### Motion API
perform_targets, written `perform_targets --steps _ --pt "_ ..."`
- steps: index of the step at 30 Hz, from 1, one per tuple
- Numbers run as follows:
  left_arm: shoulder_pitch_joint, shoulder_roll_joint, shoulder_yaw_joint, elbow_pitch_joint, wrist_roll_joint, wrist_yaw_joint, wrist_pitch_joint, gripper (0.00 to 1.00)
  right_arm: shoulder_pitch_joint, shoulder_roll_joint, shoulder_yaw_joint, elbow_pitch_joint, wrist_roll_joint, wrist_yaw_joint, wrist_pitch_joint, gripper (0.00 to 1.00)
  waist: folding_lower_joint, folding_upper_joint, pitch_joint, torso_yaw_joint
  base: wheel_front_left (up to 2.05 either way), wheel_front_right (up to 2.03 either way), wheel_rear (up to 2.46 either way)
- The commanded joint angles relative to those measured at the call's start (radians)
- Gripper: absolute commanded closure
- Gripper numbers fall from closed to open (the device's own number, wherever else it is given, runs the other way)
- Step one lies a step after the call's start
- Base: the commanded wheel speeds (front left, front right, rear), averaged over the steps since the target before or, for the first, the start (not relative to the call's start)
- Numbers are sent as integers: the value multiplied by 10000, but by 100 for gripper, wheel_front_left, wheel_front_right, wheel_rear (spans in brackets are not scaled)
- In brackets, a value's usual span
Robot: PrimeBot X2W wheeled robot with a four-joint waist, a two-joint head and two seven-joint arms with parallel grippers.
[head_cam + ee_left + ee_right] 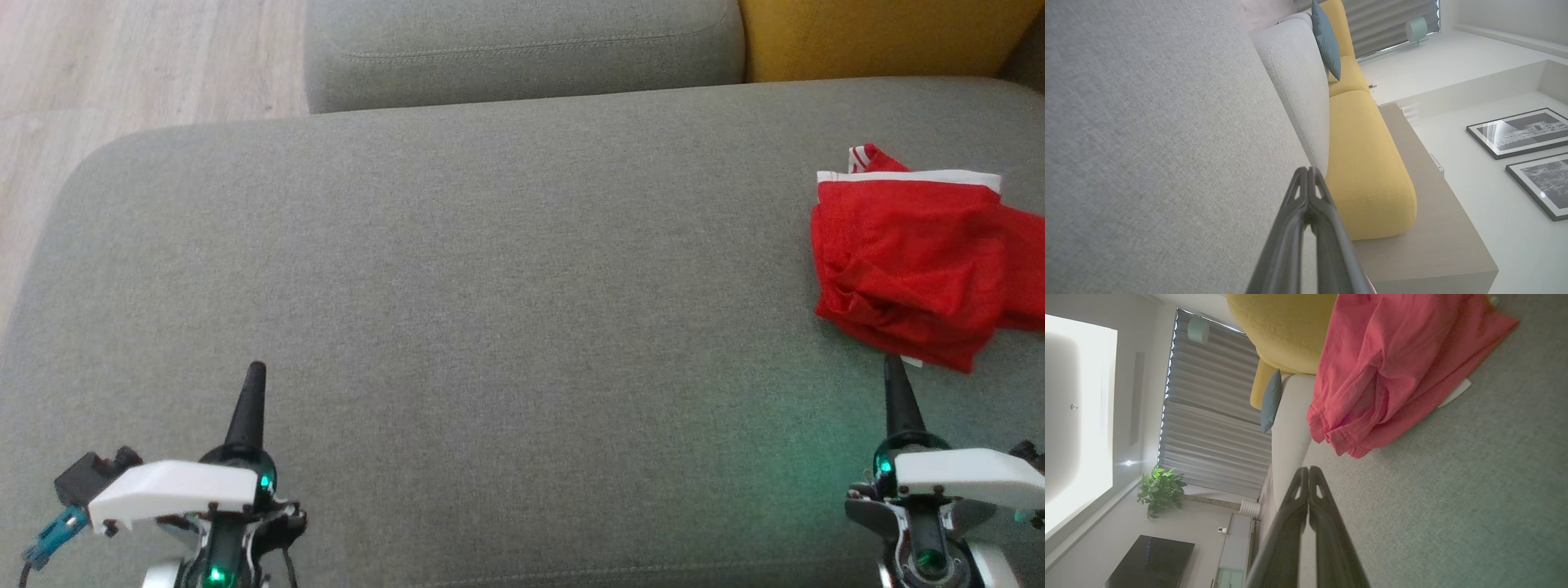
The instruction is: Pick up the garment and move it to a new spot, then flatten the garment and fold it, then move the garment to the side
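The red garment [914,261] is running off the head view's right edge, hiding its far side; the right wrist view's top edge is cropping it too; the tip of the right gripper [893,365] is sitting at the garment's near hem, contact being impossible to judge; the yellow cushion [873,37] is being cut at the top.

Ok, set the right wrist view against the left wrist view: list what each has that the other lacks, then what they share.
Right wrist view's extras: the crumpled red garment lying on the grey sofa seat just ahead of the shut right claw, a potted plant and a dark screen.
Left wrist view's extras: the shut left claw and two framed pictures on the wall.
Shared: the grey sofa seat, the yellow cushion, the blue pillow and the slatted blinds.
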Motion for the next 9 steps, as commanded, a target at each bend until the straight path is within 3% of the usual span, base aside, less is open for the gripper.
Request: perform_targets --steps 1,9 --pt "-578 186 388 -243 -369 -101 85 100 -584 -164 72 -414 414 51 110 100 0 -1 -14 10 0 0 0" --pt "-623 188 602 -166 -1213 -193 317 100 -610 -163 -64 -435 1308 55 344 100 0 -1 -63 43 0 0 0"
